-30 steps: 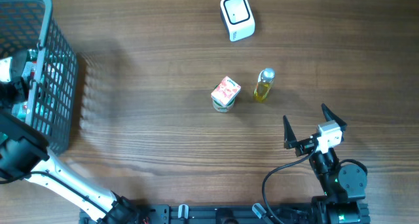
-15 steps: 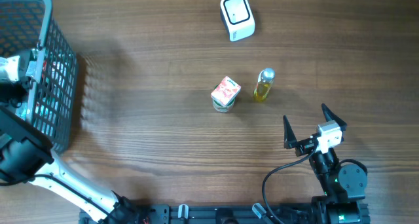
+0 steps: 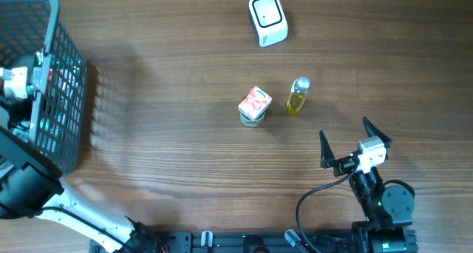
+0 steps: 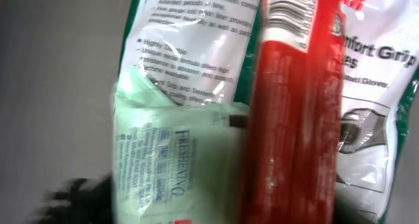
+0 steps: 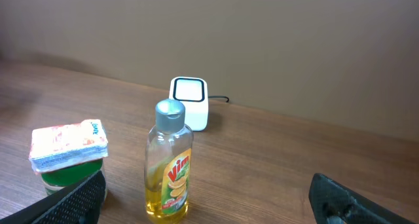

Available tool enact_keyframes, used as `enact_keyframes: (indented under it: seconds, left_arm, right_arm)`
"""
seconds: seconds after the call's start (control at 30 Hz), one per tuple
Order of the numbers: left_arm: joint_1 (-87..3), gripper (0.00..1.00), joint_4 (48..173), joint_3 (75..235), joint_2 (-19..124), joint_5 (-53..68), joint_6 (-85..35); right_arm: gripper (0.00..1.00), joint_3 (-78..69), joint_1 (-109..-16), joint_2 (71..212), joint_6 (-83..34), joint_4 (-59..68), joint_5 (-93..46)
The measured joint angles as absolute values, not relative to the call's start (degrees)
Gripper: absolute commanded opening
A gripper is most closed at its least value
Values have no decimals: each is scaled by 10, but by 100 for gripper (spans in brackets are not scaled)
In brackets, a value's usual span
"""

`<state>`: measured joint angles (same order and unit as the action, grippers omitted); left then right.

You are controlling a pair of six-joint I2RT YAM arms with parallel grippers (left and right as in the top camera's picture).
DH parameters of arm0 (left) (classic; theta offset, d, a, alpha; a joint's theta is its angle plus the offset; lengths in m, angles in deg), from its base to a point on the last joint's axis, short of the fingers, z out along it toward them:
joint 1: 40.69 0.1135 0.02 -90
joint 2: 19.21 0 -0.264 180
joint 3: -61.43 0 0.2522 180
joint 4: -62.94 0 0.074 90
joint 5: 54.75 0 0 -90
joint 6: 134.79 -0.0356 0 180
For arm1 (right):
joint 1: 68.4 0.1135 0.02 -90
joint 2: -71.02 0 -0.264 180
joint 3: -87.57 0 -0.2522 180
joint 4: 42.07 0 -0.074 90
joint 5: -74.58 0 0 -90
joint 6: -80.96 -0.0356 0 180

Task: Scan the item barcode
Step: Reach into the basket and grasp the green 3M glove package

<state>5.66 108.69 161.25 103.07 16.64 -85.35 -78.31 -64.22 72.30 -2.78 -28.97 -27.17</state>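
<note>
Wooden table carries everything, and a grey wire basket stands at its far left corner. The left gripper is down inside this basket, and from above white and black parts of it show through the open top. Its own camera looks very closely at three packets that lie one over another. A red packet is in front, with a white barcode at its upper end. Beside it is a pale green packet, and behind both is a white and green glove packet. This view is blurred, and only a dark shape shows at its lower left. The left fingers are well apart, but I cannot tell if they touch any packet. The white scanner sits near the far edge of the table, a little right of the middle, well apart from the basket. Near the centre of the table a yellow bottle stands upright. A small pink and white pack is just beside it on its left, and the two do not touch. The right gripper is near the front right corner. Its fingers are spread wide and hold nothing. They point toward the bottle and the scanner.
</note>
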Motion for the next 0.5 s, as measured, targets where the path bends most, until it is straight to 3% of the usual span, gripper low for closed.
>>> enact_keyframes:
  seconds: [0.03, 0.07, 0.37, 0.5]
  left_arm:
    - [59, 11, 1081, 1606, 1031, 159, -857]
    - [62, 4, 1076, 1601, 1029, 150, -857]
    - [63, 4, 1119, 1618, 1000, 161, -768]
    - [61, 4, 1102, 1656, 883, 223, -719]
  right_arm:
    - [100, -783, -642, 723, -28, -290, -272]
    - [100, -783, -642, 723, -28, -290, -272]
    - [100, -783, -642, 723, -28, -290, -272]
    - [100, -783, -642, 723, -28, -290, -272]
